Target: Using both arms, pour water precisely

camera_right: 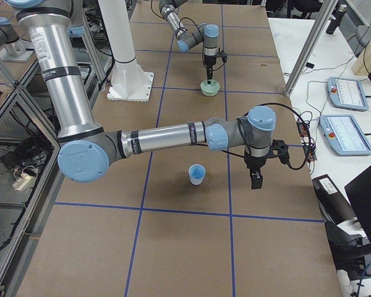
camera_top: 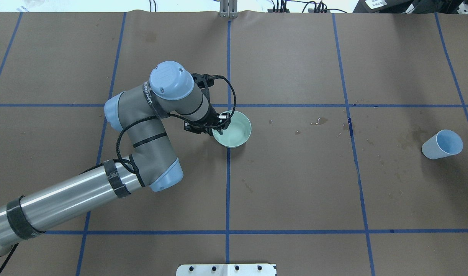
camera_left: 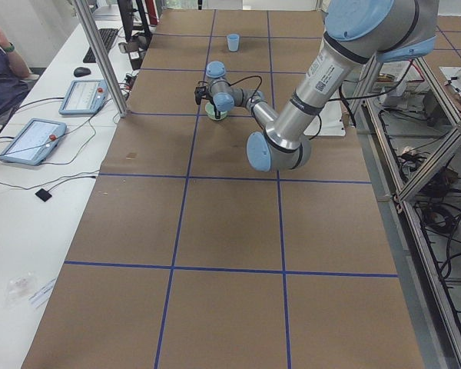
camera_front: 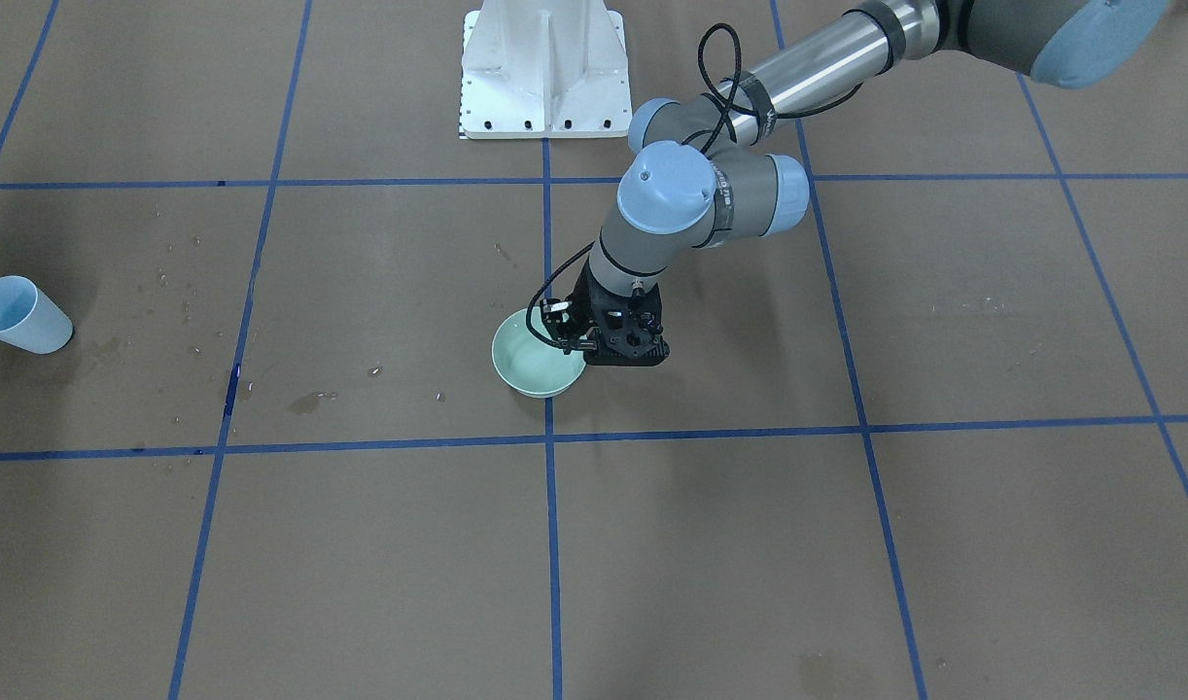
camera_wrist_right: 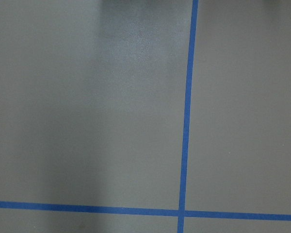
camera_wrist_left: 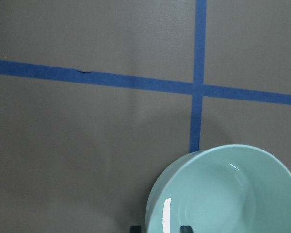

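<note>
Water (camera_wrist_left: 218, 194) was made out only as a faint glint low inside the pale green bowl (camera_top: 239, 132), which was set on the brown table (camera_top: 295, 184) at a crossing of blue tape lines (camera_top: 228, 184). The left arm (camera_top: 153, 115) was bent down over the bowl, and the left gripper (camera_top: 215, 128) was placed at the rim on the robot's left side. In the wrist view its fingertips (camera_wrist_left: 136, 228) were seen narrowly spaced, one outside the wall and one inside, closing on the rim. A light blue cup (camera_top: 442, 144) was stood upright well apart from the bowl, on the robot's right, with dark wet stains (camera_top: 321, 121) scattered between them. The right arm (camera_right: 167, 136) was stretched low across the table, and the right gripper (camera_right: 255, 179) was hung near the cup without touching it; how far it was spread could not be told.
</note>
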`<state>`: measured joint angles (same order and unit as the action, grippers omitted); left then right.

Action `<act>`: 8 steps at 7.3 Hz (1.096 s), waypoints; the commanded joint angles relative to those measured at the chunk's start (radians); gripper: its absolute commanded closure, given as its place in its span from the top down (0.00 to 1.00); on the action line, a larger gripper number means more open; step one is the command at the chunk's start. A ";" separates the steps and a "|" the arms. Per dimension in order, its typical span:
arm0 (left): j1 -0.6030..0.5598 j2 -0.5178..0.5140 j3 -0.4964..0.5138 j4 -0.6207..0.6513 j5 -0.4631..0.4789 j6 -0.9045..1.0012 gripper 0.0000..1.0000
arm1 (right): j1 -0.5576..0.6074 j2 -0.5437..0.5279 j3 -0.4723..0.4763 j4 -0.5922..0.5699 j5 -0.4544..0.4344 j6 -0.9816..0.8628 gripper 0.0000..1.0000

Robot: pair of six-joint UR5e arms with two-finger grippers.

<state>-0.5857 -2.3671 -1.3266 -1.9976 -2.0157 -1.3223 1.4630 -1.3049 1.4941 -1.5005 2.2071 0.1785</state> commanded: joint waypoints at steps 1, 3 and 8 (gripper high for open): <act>0.000 0.000 0.006 -0.001 0.000 0.000 0.31 | -0.001 -0.001 0.002 0.000 0.000 -0.001 0.99; -0.002 0.000 0.006 0.002 0.000 -0.005 0.11 | 0.000 -0.001 0.003 0.000 0.000 0.001 0.99; -0.038 0.003 -0.113 0.142 -0.011 -0.003 0.00 | 0.000 -0.002 0.008 0.000 0.002 -0.001 0.99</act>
<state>-0.6098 -2.3655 -1.3763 -1.9397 -2.0225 -1.3289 1.4634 -1.3075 1.5016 -1.5002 2.2088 0.1780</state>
